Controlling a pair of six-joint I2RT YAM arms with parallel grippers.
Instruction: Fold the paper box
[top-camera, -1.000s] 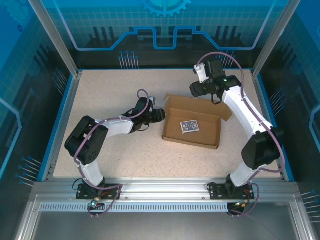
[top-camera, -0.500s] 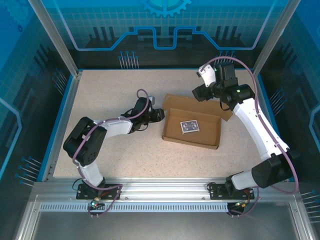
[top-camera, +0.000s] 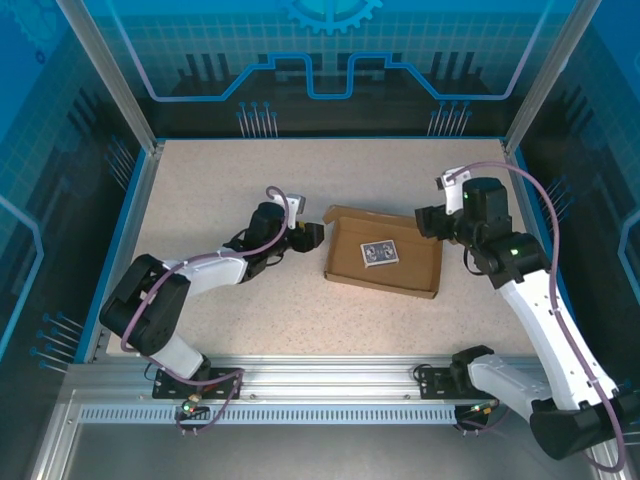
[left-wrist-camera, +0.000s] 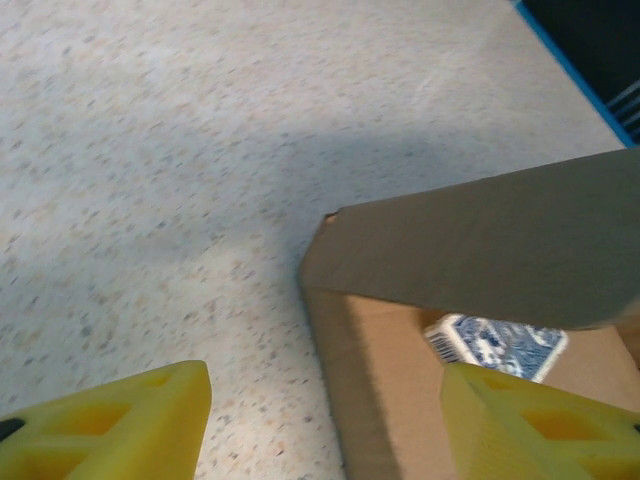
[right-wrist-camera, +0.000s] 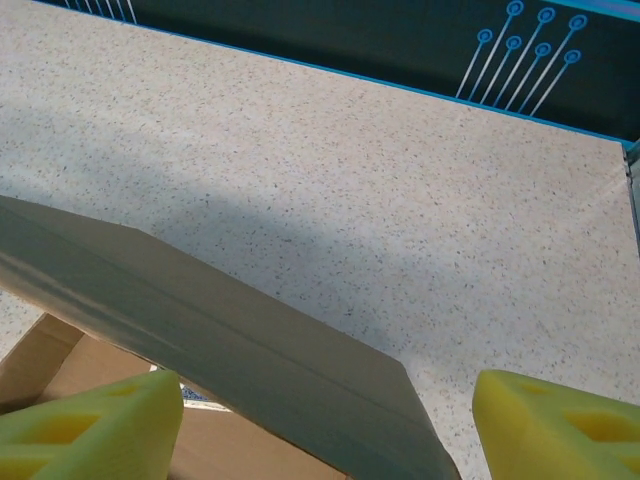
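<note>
So the paper box (top-camera: 408, 268) is sitting on the speckled surface (top-camera: 220, 180) about halfway between the near and far edges, a bit closer to the right edge than the left. It's open on top like a shallow tray. A little blue-and-white card pack (top-camera: 378, 254) is lying flat inside, nearer the left wall of the tray.

The left pincer (top-camera: 312, 234) is moving above the box's far-left corner. Its jaws are apart and it isn't gripping anything. In the left wrist view the two yellow fingers (left-wrist-camera: 120, 420) are spread wide. One is out over the bare surface and the other is over the inside of the box, so the left wall runs down between them. A brown cardboard panel (left-wrist-camera: 480, 240) slants across the right side of that view, with the card pack (left-wrist-camera: 495, 345) peeking out underneath it. I can't tell if either finger actually touches the cardboard.

The right pincer (top-camera: 430, 221) is at the far-right corner of the box, jaws open as well and nothing held. Its own camera shows yellow fingers (right-wrist-camera: 90, 425) way out at either side. A long cardboard flap (right-wrist-camera: 230, 330) slopes across the gap between them, and there's speckled surface behind it running to the blue-trimmed far edge.
</note>
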